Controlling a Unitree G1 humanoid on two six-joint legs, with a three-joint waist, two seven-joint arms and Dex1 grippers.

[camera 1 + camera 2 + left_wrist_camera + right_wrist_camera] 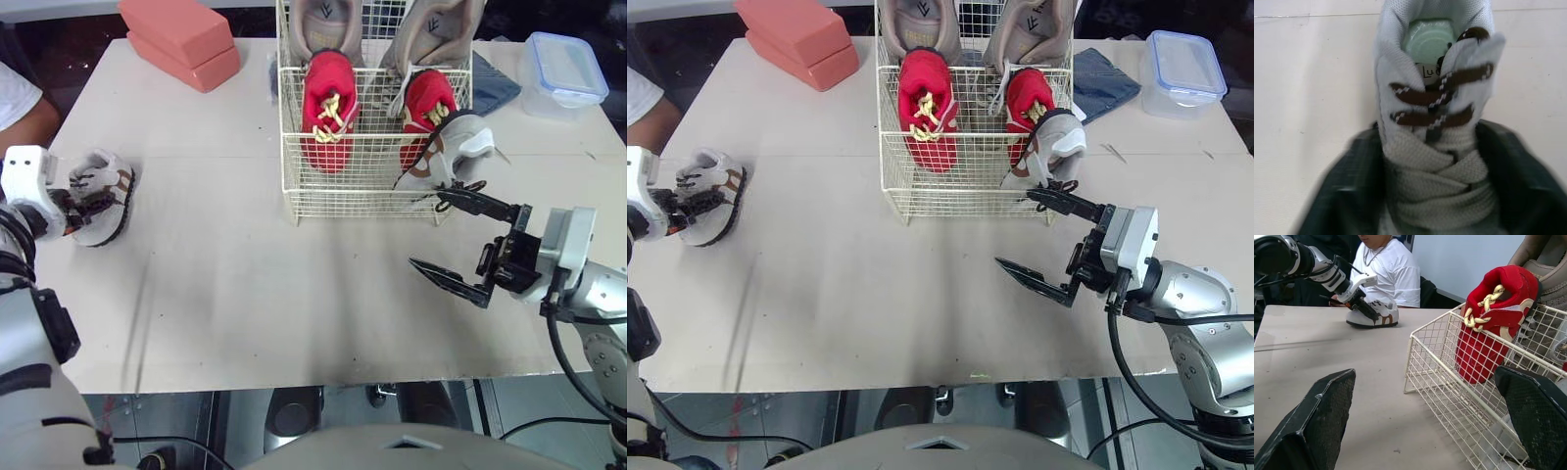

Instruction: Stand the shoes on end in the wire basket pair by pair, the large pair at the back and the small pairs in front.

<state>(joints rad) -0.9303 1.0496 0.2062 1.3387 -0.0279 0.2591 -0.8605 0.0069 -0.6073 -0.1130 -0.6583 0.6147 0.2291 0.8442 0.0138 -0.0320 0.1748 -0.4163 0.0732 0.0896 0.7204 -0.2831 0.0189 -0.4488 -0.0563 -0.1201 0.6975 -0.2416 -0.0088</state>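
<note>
Wide-jawed right gripper (427,229), perhaps touching basket (353,203)

Two stacked salmon-pink rectangular blocks (181,41) are lying far left on the beige tabletop (245,294). A folded blue denim cloth (493,86) is resting beside a clear blue-lidded plastic box (563,73). A white-shirted person (1388,271) is sitting at its left side.

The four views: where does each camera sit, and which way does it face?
Eye views: on the head, looking down over the table and wire basket; left gripper and open right gripper show.
Left wrist view: along its own fingers, gripping the grey shoe.
Right wrist view: across the table, past its spread fingers, to the red shoe and a seated person.
Shared: the grey shoe appears in all.
</note>
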